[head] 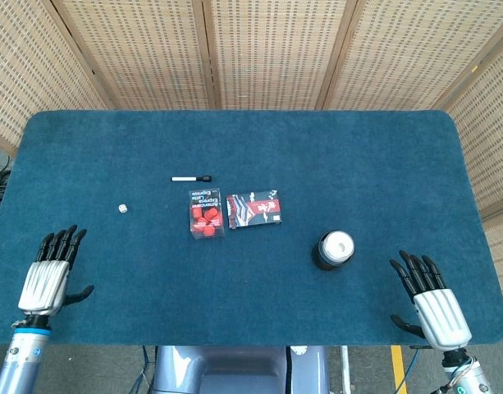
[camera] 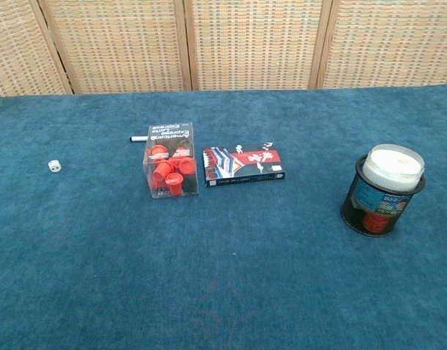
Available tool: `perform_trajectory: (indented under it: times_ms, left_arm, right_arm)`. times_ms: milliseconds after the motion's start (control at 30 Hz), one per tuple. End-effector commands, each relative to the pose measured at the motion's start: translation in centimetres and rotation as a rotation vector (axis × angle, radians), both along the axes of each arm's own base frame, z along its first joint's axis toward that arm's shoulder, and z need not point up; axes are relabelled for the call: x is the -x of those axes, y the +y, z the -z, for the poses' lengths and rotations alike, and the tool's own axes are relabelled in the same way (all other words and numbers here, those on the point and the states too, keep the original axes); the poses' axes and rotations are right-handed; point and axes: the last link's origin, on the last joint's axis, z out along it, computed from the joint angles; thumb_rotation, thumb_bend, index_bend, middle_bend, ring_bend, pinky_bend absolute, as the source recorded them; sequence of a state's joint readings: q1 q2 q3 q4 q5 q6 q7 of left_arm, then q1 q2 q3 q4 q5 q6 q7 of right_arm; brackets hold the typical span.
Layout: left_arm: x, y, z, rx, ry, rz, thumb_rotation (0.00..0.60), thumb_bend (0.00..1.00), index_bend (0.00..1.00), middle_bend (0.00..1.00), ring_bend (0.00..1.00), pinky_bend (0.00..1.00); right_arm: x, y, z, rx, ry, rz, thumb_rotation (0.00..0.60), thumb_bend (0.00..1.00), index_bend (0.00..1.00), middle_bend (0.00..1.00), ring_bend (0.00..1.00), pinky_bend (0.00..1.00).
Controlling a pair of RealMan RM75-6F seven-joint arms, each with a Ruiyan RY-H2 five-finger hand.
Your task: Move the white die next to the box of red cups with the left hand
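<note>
A small white die (head: pixel 121 209) (camera: pixel 55 166) lies on the blue table, well left of the clear box of red cups (head: pixel 206 213) (camera: pixel 170 161). My left hand (head: pixel 47 277) hovers at the near left edge, fingers spread and empty, some way in front of the die. At the near right edge my right hand (head: pixel 432 302) is also spread and empty. Neither hand shows in the chest view.
A black-and-white marker (head: pixel 191 178) lies just behind the cup box. A flat red, white and blue card box (head: pixel 254 209) (camera: pixel 243 165) sits to the cup box's right. A black mesh cup holding a white-lidded jar (head: pixel 335 249) (camera: pixel 383 189) stands near my right hand.
</note>
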State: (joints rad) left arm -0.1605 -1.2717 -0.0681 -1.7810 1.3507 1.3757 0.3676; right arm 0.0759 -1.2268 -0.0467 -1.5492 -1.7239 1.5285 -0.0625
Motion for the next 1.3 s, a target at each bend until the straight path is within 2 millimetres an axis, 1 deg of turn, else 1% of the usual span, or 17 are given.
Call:
perform_trajectory:
  times_ms: [33,67,100,167,233,400,467,567,667,833,967,1133,1300]
  left_arm:
    - [-0.2,2.5,-1.1,-0.017,-0.032,-0.009,0.600,0.23,0.11,0.00,0.00,0.00]
    - [-0.2,3.6,-1.5,-0.036,-0.030,-0.012,0.600,0.24,0.12,0.00,0.00,0.00]
    - [0.0,5.3,-2.1,-0.056,-0.010,-0.031,0.600,0.25,0.14,0.00,0.00,0.00]
    - [0.3,7.4,-2.0,-0.037,0.009,-0.077,0.600,0.26,0.16,0.00,0.00,0.00]
    - [0.4,8.3,-1.9,-0.028,0.016,-0.099,0.600,0.26,0.19,0.00,0.00,0.00]
    - [0.7,11.6,-1.4,-0.014,0.056,-0.155,0.600,0.28,0.28,0.00,0.00,0.00]
    - [0.9,12.9,-1.1,-0.006,0.067,-0.173,0.600,0.29,0.30,0.00,0.00,0.00]
    - [0.9,14.0,-0.8,0.003,0.078,-0.182,0.600,0.29,0.33,0.00,0.00,0.00]
    - [0.9,16.1,-0.3,0.008,0.114,-0.198,0.600,0.29,0.36,0.00,0.00,0.00]
    - [0.8,17.7,0.7,0.015,0.152,-0.226,0.600,0.29,0.38,0.00,0.00,0.00]
    - [1.0,18.3,1.3,0.019,0.165,-0.253,0.600,0.30,0.39,0.00,0.00,0.00]
    - [1.7,19.2,2.4,0.019,0.138,-0.326,0.600,0.30,0.41,0.00,0.00,0.00]
    - [2.2,19.9,3.3,0.024,0.162,-0.361,0.600,0.30,0.41,0.00,0.00,0.00]
  right_arm:
    - [-0.1,0.0,0.1,-0.005,-0.001,-0.003,0.600,0.18,0.02,0.00,0.00,0.00]
    - [-0.1,0.1,0.2,-0.008,-0.002,-0.005,0.600,0.18,0.02,0.00,0.00,0.00]
    - [-0.2,0.1,0.3,-0.014,-0.003,-0.009,0.600,0.18,0.02,0.00,0.00,0.00]
    - [-0.3,0.2,0.3,-0.015,-0.004,-0.011,0.600,0.18,0.02,0.00,0.00,0.00]
    - [-0.3,0.2,0.3,-0.015,-0.005,-0.011,0.600,0.18,0.02,0.00,0.00,0.00]
    - [-0.2,0.2,0.1,-0.013,-0.014,-0.008,0.600,0.18,0.02,0.00,0.00,0.00]
    - [-0.2,0.2,0.1,-0.014,-0.015,-0.008,0.600,0.18,0.02,0.00,0.00,0.00]
    - [-0.2,0.1,0.1,-0.015,-0.017,-0.008,0.600,0.18,0.02,0.00,0.00,0.00]
    - [-0.2,0.1,0.1,-0.016,-0.019,-0.008,0.600,0.18,0.02,0.00,0.00,0.00]
    - [-0.1,0.1,0.0,-0.016,-0.023,-0.003,0.600,0.18,0.02,0.00,0.00,0.00]
    - [-0.1,0.0,0.0,-0.018,-0.024,-0.002,0.600,0.18,0.02,0.00,0.00,0.00]
    - [0.0,0.0,-0.1,-0.015,-0.030,0.000,0.600,0.18,0.02,0.00,0.00,0.00]
    - [0.1,-0.1,-0.1,-0.017,-0.034,0.004,0.600,0.18,0.02,0.00,0.00,0.00]
